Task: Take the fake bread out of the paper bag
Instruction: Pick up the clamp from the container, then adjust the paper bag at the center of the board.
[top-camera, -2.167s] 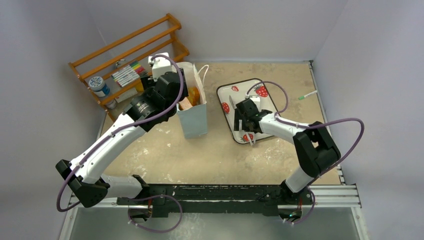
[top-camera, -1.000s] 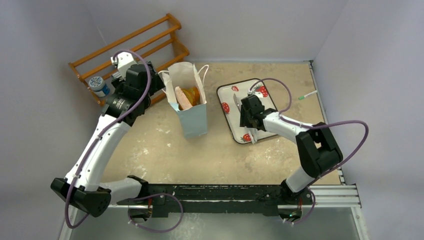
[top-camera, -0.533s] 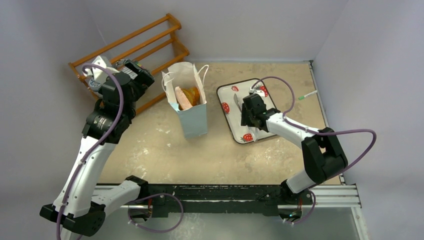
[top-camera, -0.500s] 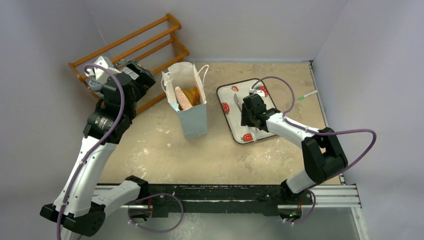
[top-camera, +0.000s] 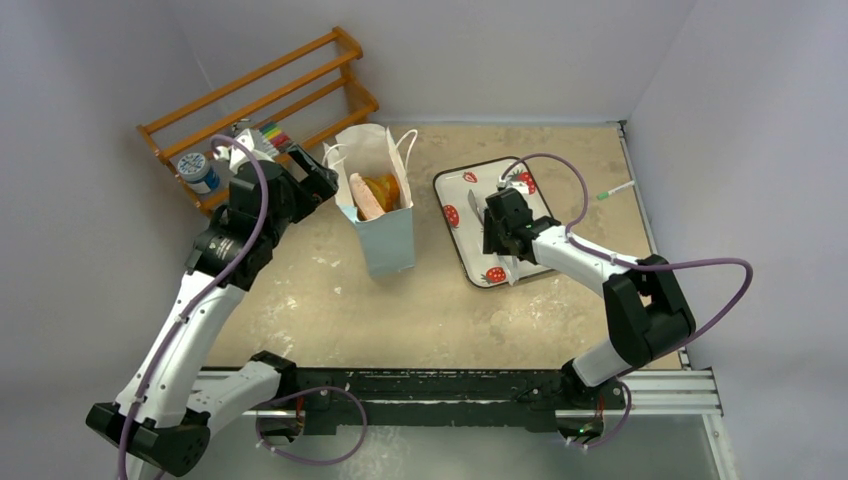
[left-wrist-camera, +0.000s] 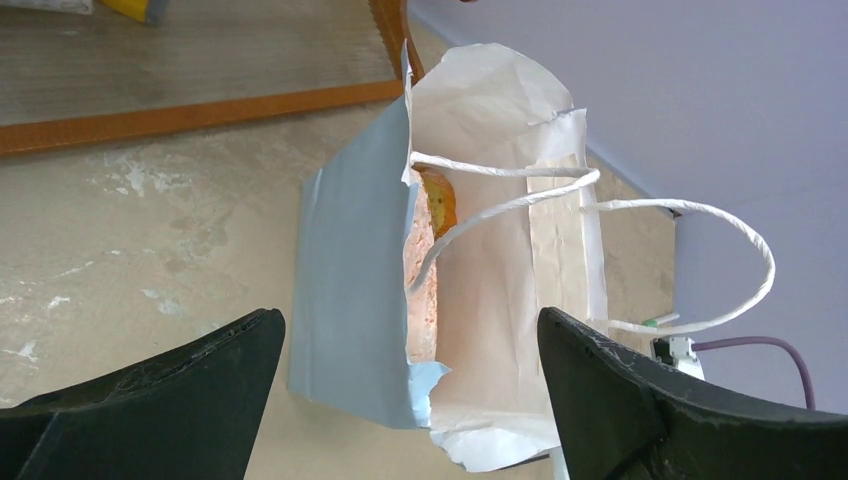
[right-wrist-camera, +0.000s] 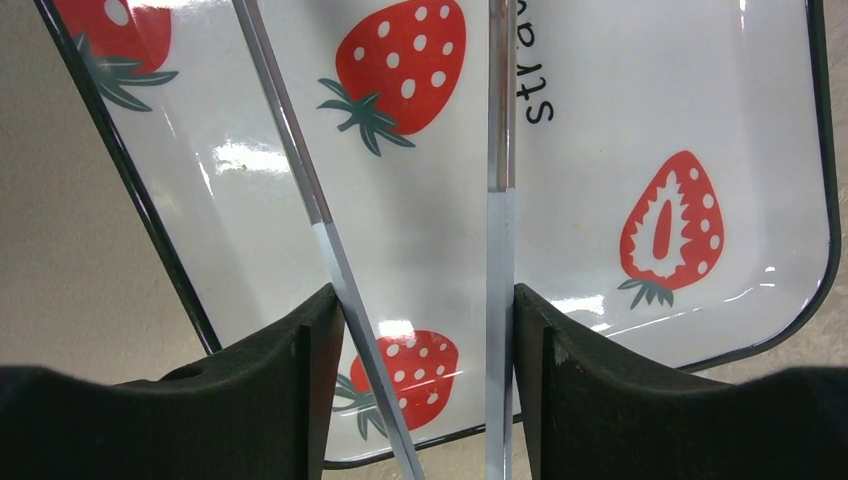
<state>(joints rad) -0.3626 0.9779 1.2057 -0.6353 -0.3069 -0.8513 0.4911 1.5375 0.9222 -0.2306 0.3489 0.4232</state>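
Pale-blue paper bag (top-camera: 388, 240) has the bread (top-camera: 371, 194) inside, none out yet. Left fingers (left-wrist-camera: 150, 390) spread wide near it; right fingers (right-wrist-camera: 250, 400) pinch tongs (right-wrist-camera: 499, 300) over the tray (right-wrist-camera: 700, 90).

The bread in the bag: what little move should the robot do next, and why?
Probably slide the open left claw forward to steady the bag. The bread sits inside it, the bag stands just ahead of that claw, and the right claw holds tongs over the tray.

Fake bread (top-camera: 372, 192) inside upright pale-blue paper bag (top-camera: 390, 248)
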